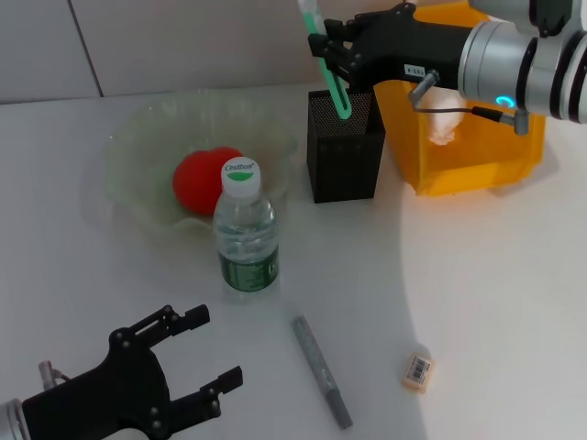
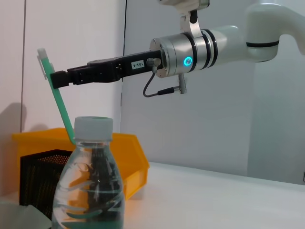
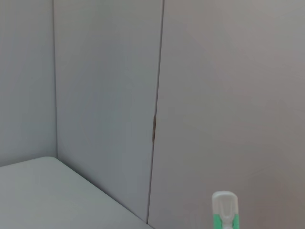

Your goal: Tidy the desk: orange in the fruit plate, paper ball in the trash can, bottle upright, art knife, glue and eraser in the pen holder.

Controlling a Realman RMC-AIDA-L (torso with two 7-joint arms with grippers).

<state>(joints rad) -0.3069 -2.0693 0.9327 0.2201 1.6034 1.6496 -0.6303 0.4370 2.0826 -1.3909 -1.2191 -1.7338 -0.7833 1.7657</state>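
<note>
My right gripper (image 1: pixel 323 44) is shut on a thin flat green stick (image 1: pixel 336 87) with a clear end; I cannot tell whether it is the art knife or the glue. It is held tilted, its lower end just above the black mesh pen holder (image 1: pixel 344 160). The left wrist view shows this grip (image 2: pixel 53 79). The orange (image 1: pixel 204 180) lies in the pale-green fruit plate (image 1: pixel 138 156). The bottle (image 1: pixel 246 229) stands upright in front of the plate. The paper ball (image 1: pixel 443 128) lies in the yellow trash can (image 1: pixel 477 170). The eraser (image 1: pixel 417 371) lies on the table at the front right. My left gripper (image 1: pixel 215 348) is open and empty at the front left.
A grey stick (image 1: pixel 321 371) lies flat on the white table between my left gripper and the eraser. The trash can stands right beside the pen holder. A grey wall closes off the back of the table.
</note>
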